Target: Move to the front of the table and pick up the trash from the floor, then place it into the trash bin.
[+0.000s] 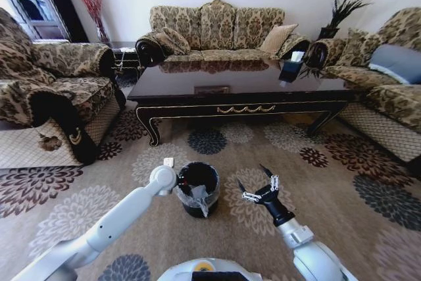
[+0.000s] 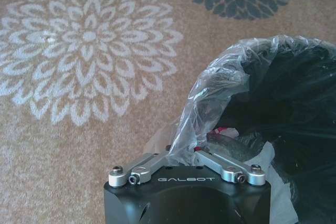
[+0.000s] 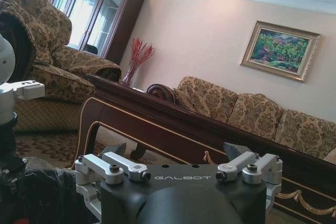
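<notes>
The trash bin (image 1: 197,181), a small black bucket with a clear bag liner, stands on the flowered floor (image 1: 342,182) in front of the dark table (image 1: 237,87). My left gripper (image 1: 180,181) is at the bin's left rim. In the left wrist view the left gripper (image 2: 184,149) has its links drawn together, and a raised fold of the liner (image 2: 210,93) hides its fingertips. A small red and white bit (image 2: 223,129) lies just inside the bin (image 2: 299,108). The trash is in view. My right gripper (image 1: 255,179) hovers open and empty to the right of the bin.
Patterned sofas stand behind the table (image 1: 217,27) and at both sides (image 1: 46,90), (image 1: 388,77). A dark tissue box (image 1: 291,68) sits on the table's right part. In the right wrist view the table's apron (image 3: 157,124) is near the right gripper (image 3: 176,153). Carpet is open to the right.
</notes>
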Available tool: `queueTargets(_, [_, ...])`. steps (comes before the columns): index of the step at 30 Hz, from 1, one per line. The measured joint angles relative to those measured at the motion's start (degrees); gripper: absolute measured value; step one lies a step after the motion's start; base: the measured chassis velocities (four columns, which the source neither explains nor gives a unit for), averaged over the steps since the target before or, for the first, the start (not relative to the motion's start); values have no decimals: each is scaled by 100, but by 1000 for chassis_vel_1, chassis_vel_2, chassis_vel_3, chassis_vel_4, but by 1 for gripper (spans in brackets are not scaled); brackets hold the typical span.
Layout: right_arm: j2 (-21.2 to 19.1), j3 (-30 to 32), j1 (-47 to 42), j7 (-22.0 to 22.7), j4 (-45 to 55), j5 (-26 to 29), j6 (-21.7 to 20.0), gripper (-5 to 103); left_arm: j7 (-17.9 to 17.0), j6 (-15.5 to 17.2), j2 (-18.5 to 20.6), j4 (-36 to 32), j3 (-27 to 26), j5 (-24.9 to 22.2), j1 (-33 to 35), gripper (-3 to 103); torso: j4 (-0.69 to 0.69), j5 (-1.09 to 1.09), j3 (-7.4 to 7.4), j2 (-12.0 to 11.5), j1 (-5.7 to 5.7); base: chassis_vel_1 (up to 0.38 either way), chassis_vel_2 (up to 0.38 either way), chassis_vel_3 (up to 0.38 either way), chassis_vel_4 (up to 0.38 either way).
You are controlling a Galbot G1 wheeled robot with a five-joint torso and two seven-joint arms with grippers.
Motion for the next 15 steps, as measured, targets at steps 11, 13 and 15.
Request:
queueTargets(11, [30,10,-34,-1,-15,-10,10,100,-13,-1,34,-131,-276,127,260,19,0,1,0,0,0,0,0,0,0])
queueTargets(13, [33,3,-30,-1,-20,-11,11,100,23,-1,44,-177,-351,164,314,29,0,2,0,0,0,0,0,0,0])
queueTargets(15, [31,2,-25,0,-20,-9,11,100,76,-1,44,-268,-420,209,385,41,0,1,0,0,0,0,0,0,0])
